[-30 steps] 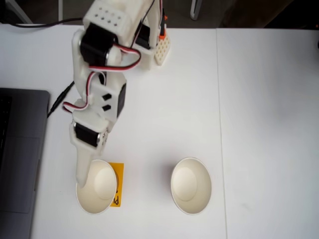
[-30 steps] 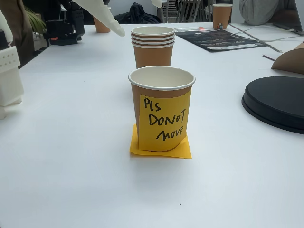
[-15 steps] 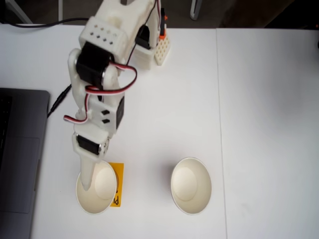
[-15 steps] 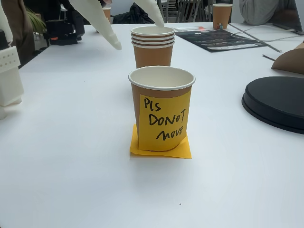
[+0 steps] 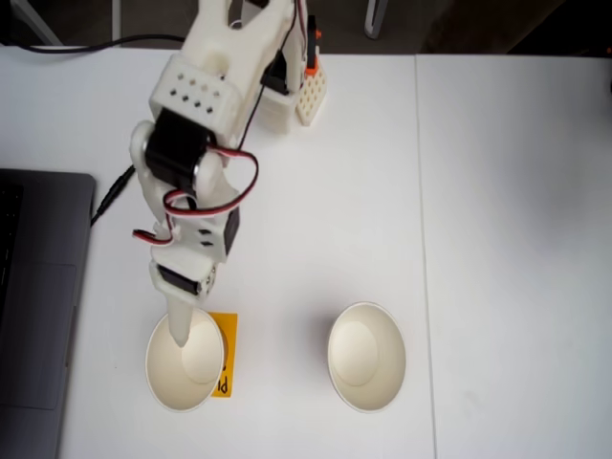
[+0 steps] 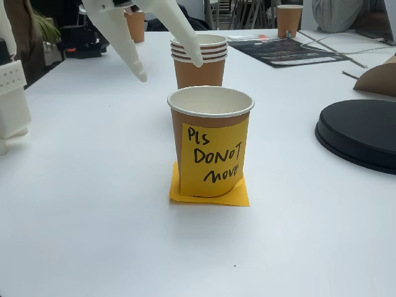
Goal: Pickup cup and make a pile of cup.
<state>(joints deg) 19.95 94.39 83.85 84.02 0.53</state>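
Claw (image 6: 168,71) spread above cup (image 6: 210,141).

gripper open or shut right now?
Open. In a fixed view the gripper has its two white fingers spread apart, angled down over the labelled cup, gripping nothing.

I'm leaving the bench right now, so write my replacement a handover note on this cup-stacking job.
Tool: open, holding nothing; in a fixed view from above its tip is over the labelled cup.
Labelled cup: upright, on the sticky note, apart from the pile of cups.
Done: this cup is not yet gripped.
Left: close on the cup, lift it, nest it into the pile.
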